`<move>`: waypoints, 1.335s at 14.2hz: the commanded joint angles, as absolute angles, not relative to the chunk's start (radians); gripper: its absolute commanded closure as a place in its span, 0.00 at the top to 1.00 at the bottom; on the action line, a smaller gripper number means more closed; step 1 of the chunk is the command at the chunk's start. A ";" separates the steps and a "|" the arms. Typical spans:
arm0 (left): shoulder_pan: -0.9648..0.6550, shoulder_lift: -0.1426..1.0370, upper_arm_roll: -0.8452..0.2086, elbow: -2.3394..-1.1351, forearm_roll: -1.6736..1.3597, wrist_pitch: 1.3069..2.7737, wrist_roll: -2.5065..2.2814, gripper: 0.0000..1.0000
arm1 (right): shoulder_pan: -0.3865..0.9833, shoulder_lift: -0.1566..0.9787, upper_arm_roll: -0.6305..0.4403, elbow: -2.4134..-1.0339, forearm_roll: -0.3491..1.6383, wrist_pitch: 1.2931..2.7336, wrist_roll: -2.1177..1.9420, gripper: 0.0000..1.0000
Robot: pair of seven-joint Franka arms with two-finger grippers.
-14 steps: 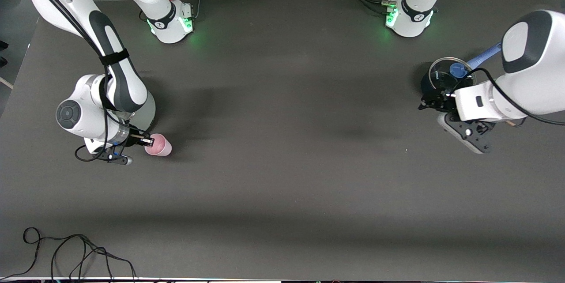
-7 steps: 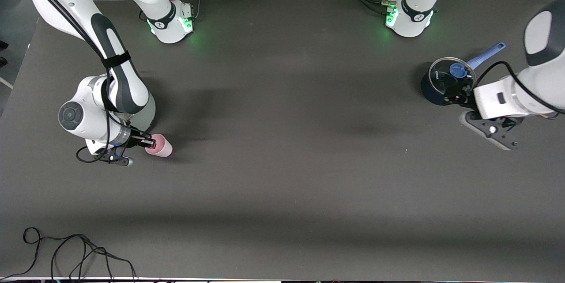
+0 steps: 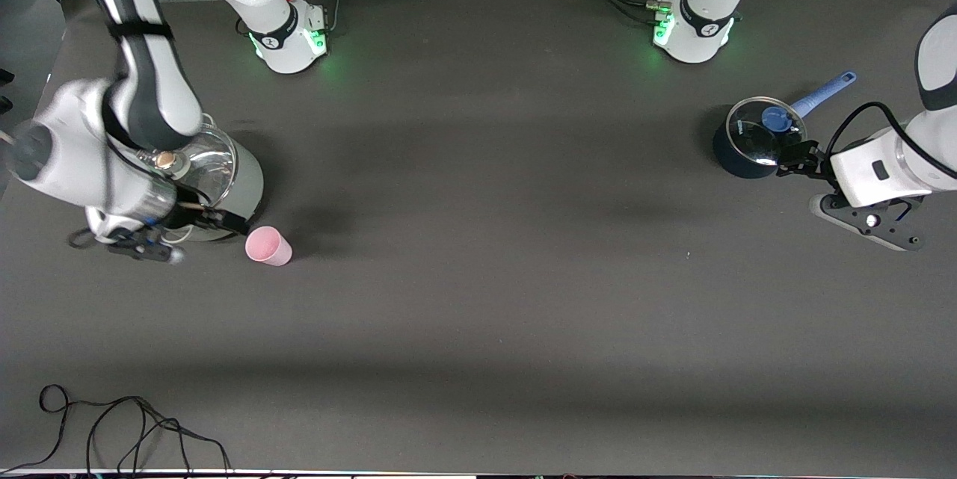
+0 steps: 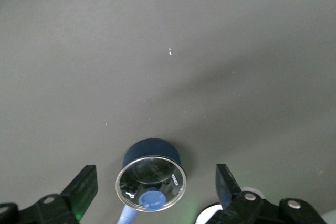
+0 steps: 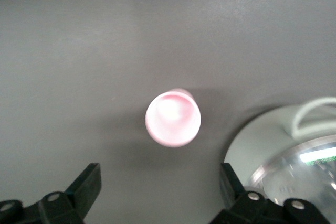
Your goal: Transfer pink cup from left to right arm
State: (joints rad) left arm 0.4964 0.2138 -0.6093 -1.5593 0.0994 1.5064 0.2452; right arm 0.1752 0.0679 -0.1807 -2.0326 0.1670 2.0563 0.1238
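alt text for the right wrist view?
A pink cup stands upright on the dark table, mouth up, seen from above between the right hand's open fingers. A light green pot with a glass lid sits beside it.

We see a dark grey table (image 3: 478, 277). On it: pink cup (image 3: 268, 246) upright beside a silver pot (image 3: 224, 180), a blue lidded saucepan (image 3: 755, 139) toward the left arm's end, black cable (image 3: 119, 427) at the near edge.
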 commanded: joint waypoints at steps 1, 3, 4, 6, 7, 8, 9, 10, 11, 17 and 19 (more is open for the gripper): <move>0.494 0.227 -0.611 -1.531 0.127 1.482 0.066 1.00 | 0.172 -0.036 -0.192 -1.982 0.121 1.909 0.115 1.00; 0.499 0.224 -0.611 -1.514 0.117 1.479 0.048 1.00 | 0.173 -0.092 -0.196 -1.925 0.046 1.811 0.107 1.00; 0.508 0.219 -0.609 -1.513 0.117 1.479 0.046 1.00 | 0.175 -0.101 -0.196 -1.883 0.040 1.746 0.106 1.00; 0.515 0.204 -0.611 -1.520 0.123 1.500 0.046 1.00 | 0.175 -0.101 -0.196 -1.786 0.038 1.642 0.104 1.00; 0.515 0.195 -0.611 -1.520 0.127 1.508 0.046 1.00 | 0.175 -0.101 -0.196 -1.758 0.038 1.619 0.104 1.00; 0.515 0.178 -0.611 -1.532 0.127 1.526 0.046 1.00 | 0.176 -0.101 -0.196 -1.741 0.034 1.606 0.104 1.00; 0.515 0.155 -0.611 -1.558 0.127 1.546 0.038 1.00 | 0.176 -0.101 -0.193 -1.737 0.026 1.603 0.103 1.00; 0.517 0.126 -0.609 -1.595 0.127 1.571 0.026 1.00 | 0.176 -0.097 -0.193 -1.736 0.026 1.603 0.101 1.00; 0.523 0.100 -0.609 -1.627 0.127 1.597 0.026 1.00 | 0.176 -0.095 -0.193 -1.735 0.026 1.605 0.101 1.00; 0.157 0.040 -0.204 -1.641 0.078 1.595 0.041 1.00 | 0.179 -0.097 -0.189 -1.736 0.021 1.603 0.101 1.00; 0.005 0.035 -0.060 -1.640 0.075 1.595 0.041 1.00 | 0.179 -0.097 -0.181 -1.736 0.002 1.608 0.101 1.00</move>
State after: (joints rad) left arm 0.1498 0.0768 -0.1966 -1.6025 0.0884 1.5795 0.0423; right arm 0.1734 -0.1061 -0.1862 -1.7632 0.0358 1.6232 0.1210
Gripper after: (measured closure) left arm 0.000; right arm 0.000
